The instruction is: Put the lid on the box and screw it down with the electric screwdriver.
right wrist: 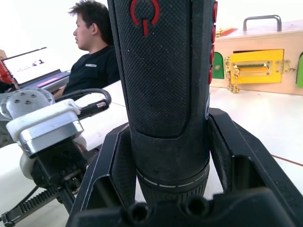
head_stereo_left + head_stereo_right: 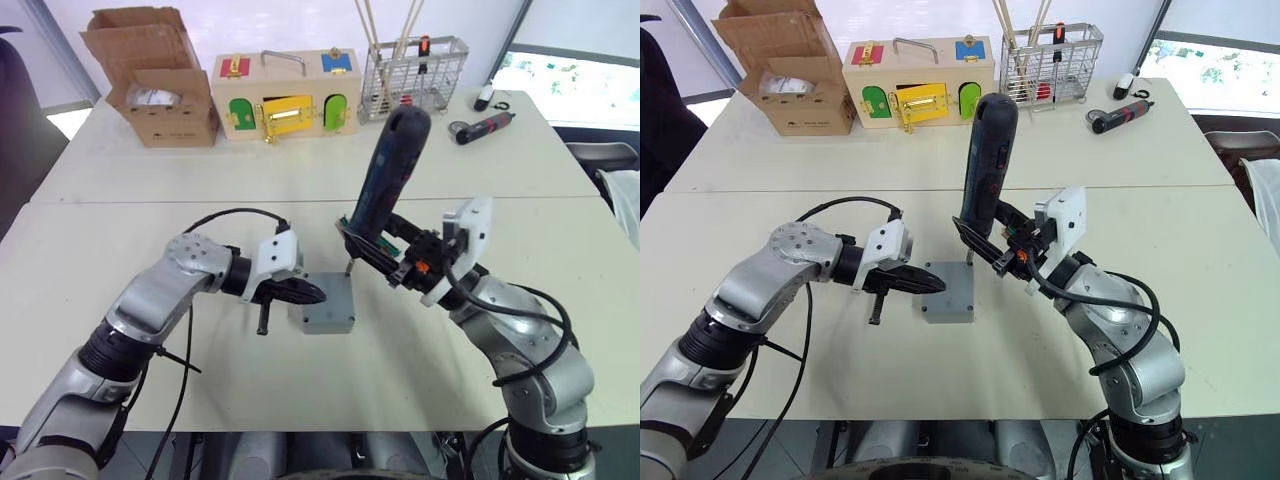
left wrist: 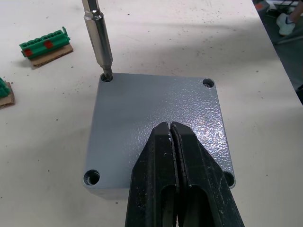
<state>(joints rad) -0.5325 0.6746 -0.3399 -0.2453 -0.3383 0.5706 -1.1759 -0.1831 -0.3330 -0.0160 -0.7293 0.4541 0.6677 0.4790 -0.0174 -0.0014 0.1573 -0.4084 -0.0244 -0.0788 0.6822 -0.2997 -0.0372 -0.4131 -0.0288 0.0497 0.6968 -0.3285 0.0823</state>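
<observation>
- The lid (image 3: 156,123) sits flat on top of the box (image 2: 328,318), closing it; the pair stands on the pale bench (image 2: 300,180) in front of the robot, between the two arms.
- The left gripper (image 3: 171,142) hovers just above the lid with its two black fingers (image 3: 151,179) pressed together.
- The right gripper (image 2: 385,255) clamps the electric screwdriver (image 2: 393,170) around its lower body, one finger on each side of the black grip.
- The electric screwdriver stands nearly upright, leaning slightly, with its metal bit (image 3: 97,35) pointing down into one corner screw hole of the lid.
- The other three corner holes of the lid show as dark round recesses; whether screws sit in them I cannot tell.
- Two green terminal blocks (image 3: 45,42) lie on the bench just beside the box.
- At the far side of the bench stand a cardboard carton (image 2: 150,75), a wooden latch box (image 2: 285,95) and a wire basket (image 2: 412,65); a smaller red-and-black driver (image 2: 483,127) lies to their right.
- A person in a black shirt (image 1: 92,56) sits beyond the bench, in the right wrist view.
</observation>
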